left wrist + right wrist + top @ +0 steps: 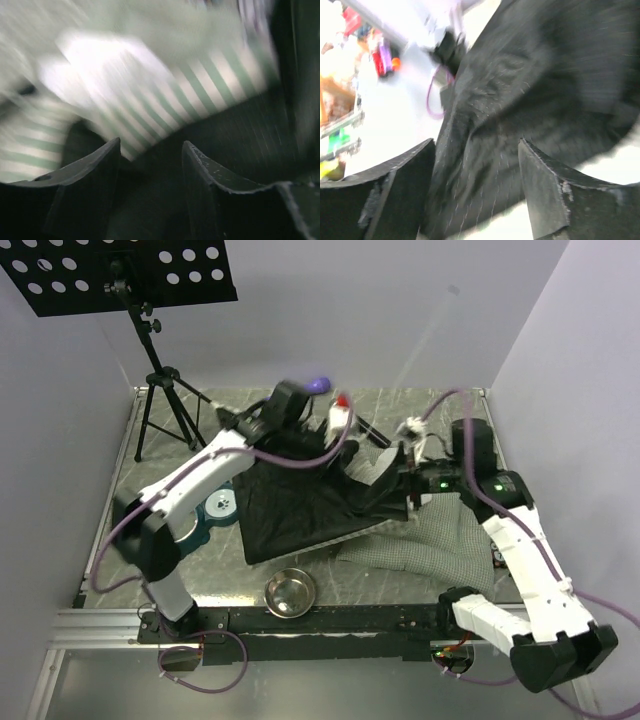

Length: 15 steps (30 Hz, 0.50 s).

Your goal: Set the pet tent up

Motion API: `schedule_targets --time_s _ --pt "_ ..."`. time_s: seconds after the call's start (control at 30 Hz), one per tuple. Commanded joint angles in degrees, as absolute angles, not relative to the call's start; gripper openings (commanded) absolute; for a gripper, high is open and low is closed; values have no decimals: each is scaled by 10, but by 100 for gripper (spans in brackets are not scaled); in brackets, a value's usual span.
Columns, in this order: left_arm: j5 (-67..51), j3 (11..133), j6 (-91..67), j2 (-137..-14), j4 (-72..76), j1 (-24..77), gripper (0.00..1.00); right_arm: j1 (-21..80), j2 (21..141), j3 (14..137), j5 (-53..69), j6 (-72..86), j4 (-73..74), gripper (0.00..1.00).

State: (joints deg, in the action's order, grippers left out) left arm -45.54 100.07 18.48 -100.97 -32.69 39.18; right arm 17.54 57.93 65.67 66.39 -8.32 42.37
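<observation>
Table (215, 578): marbled top, with both arm bases on the rail at its near edge. Pet tent (300, 505): not erected. It lies collapsed directly behind the steel bowl (290, 591) as a broad sheet with the dark lining uppermost, and its far edge is bunched and raised where the two arms meet it. Left arm (200, 475): reaches from left of the bowl, up and across to the tent's far left edge. Right arm (520, 540): reaches from right of the bowl, inward to the tent's far right edge. Music stand (120, 275): black perforated desk on a tripod, well behind and left of the bowl. Cushion mat (420, 552): grey checked, lying flat behind and right of the bowl, with its inner edge tucked under the dark sheet. Teal bowl holder (215, 508): behind and left of the bowl, partly hidden by the left arm. Left gripper (151, 145): fingers spread, with dark fabric in the gap and green-and-white striped fabric (200, 95) just beyond. This view is blurred, and no pinch is visible. Right gripper (476, 145): fingers stand wide apart, with the dark lining (530, 90) filling the gap between them. Whether they bear on it cannot be told.
</observation>
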Motion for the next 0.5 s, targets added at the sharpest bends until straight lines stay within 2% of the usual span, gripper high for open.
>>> schedule_targets --time_s 0.0,0.1,0.27,0.47 --pt "-519 832 369 -842 -383 386 56 75 540 678 726 22 318 77" --pt "-514 748 414 -777 -370 387 56 38 553 685 709 -28 336 82" --pt "-515 722 509 -764 -428 392 56 41 648 711 666 -119 386 82" --pt "-509 699 509 -747 -398 400 55 92 673 705 607 -97 281 82"
